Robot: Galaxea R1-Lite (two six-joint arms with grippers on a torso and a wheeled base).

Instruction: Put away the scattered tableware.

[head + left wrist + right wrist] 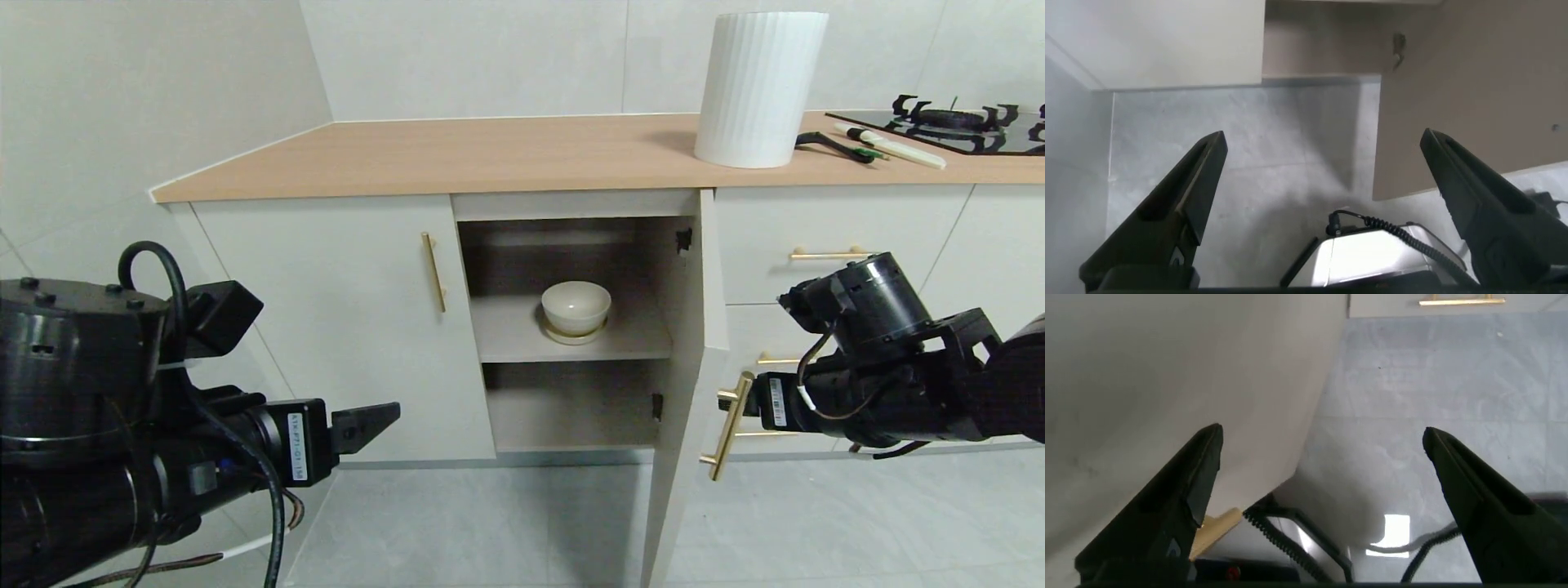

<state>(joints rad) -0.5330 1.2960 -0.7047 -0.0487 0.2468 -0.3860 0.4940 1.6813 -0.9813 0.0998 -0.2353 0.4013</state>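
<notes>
Plainly, the head view alone showed the bowl sitting on a small plate on the upper shelf of the open cabinet, below the desk that carried a white ribbed vase. The wrist views showed grey floor instead. The plate was mostly hidden under the bowl, and whether the right gripper touched the gold handle of the open door could not be told. Its jaws stood wide apart, clamping nothing. The left gripper hung low near the closed door, jaws likewise spread and empty.
</notes>
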